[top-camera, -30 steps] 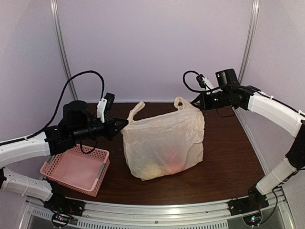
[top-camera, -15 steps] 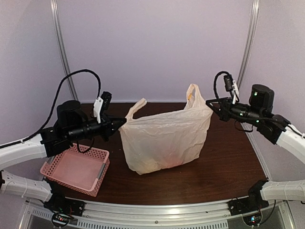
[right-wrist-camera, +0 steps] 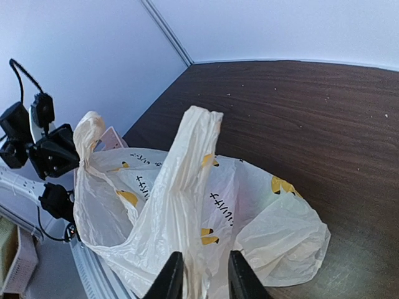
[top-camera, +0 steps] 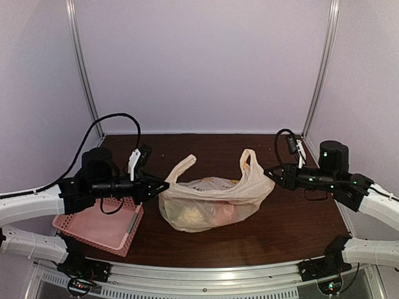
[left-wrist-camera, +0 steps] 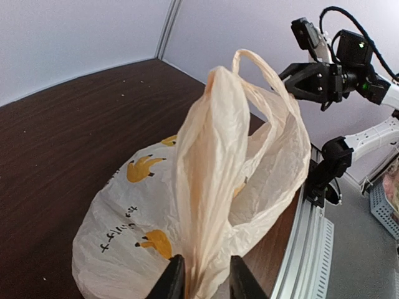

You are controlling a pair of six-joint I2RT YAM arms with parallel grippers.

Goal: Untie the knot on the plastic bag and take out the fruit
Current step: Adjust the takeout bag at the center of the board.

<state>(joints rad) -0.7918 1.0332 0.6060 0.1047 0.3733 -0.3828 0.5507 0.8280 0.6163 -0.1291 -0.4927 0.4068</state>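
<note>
The bag (top-camera: 209,202) lies slumped mid-tabletop (top-camera: 293,218), its two handles apart. The fruit (top-camera: 190,216) shows only as yellowish and reddish blurs through the plastic. The bag carries yellow-orange marks (left-wrist-camera: 142,168) and dark characters I cannot read. The left end effector (top-camera: 163,185) is opening around one handle and the right end effector (top-camera: 268,173) around the other. A pink basket (top-camera: 93,224) sits to the left.

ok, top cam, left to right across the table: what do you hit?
basket → left gripper → bag → right gripper
</note>
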